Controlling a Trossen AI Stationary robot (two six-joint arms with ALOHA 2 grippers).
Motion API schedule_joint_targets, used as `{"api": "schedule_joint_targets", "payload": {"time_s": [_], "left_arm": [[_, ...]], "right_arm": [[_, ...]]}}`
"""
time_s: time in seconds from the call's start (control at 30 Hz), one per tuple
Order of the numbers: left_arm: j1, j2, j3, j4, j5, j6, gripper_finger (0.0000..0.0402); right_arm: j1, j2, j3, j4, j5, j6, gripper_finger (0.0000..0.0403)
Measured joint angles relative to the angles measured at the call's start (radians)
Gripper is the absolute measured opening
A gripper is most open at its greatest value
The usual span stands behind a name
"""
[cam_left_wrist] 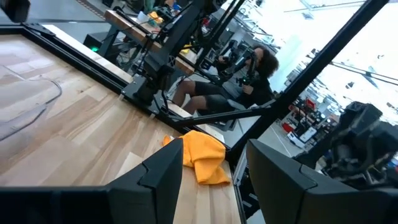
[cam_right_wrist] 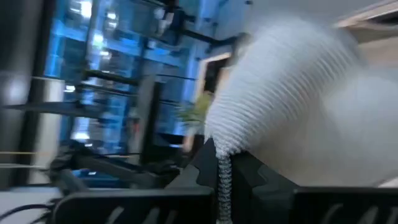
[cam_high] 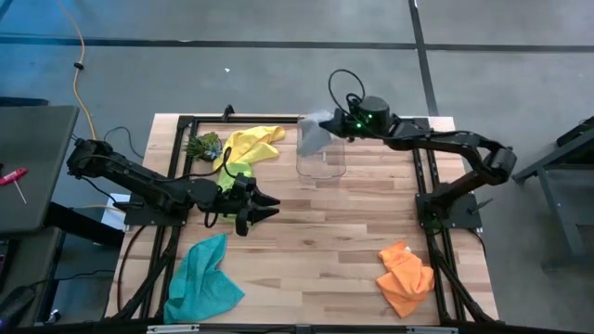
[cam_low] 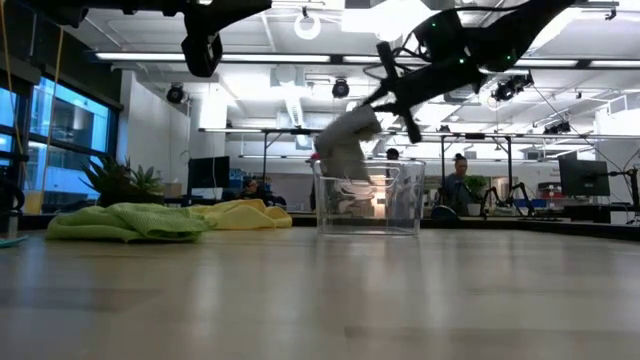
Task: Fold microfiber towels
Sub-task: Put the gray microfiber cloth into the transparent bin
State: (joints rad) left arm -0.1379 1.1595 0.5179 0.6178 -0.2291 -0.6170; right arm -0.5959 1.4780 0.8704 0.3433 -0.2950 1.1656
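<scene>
1. Grey towel (cam_high: 314,135) pinched in the closed right gripper (cam_high: 332,124), hanging bunched from the fingers, long axis roughly vertical, lower end dipping into the clear plastic box (cam_high: 322,160) directly below.
2. Box walls ring the drooping end; exact depth inside probably shallow, hard to judge.
3. Left gripper (cam_high: 269,206) part open, empty, hovering over bare wood; lime green towel (cam_high: 232,176) just behind it, yellow towel (cam_high: 252,143) beyond.
4. Teal towel (cam_high: 202,278) and orange towel (cam_high: 406,276) well apart, near front corners.
</scene>
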Motion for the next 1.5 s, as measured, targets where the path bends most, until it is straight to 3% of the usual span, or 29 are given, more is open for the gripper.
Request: {"api": "schedule_joint_targets", "payload": {"time_s": [0.2, 0.5, 0.63, 1.03, 1.3, 1.5], "left_arm": [[0.000, 0.000, 0.000, 0.000, -0.003, 0.000, 0.0168], [0.000, 0.000, 0.000, 0.000, -0.017, -0.007, 0.0168], [0.000, 0.000, 0.000, 0.000, -0.020, -0.008, 0.0168], [0.000, 0.000, 0.000, -0.004, -0.032, 0.007, 0.0168], [0.000, 0.000, 0.000, -0.024, -0.044, 0.003, 0.0168], [0.000, 0.000, 0.000, -0.025, -0.044, 0.002, 0.0168]], "right_arm": [[-0.001, 0.040, -0.001, 0.049, -0.051, -0.020, 0.0000], [-0.048, 0.049, -0.003, -0.313, -0.048, -0.120, 0.0000], [-0.054, 0.049, -0.003, -0.391, -0.019, -0.155, 0.0000], [-0.015, 0.082, 0.001, -0.374, 0.037, -0.118, 0.0000], [0.017, 0.178, 0.103, -0.440, 0.068, -0.109, 0.0000], [0.023, 0.235, 0.194, -0.598, 0.143, -0.146, 0.0000]]}}
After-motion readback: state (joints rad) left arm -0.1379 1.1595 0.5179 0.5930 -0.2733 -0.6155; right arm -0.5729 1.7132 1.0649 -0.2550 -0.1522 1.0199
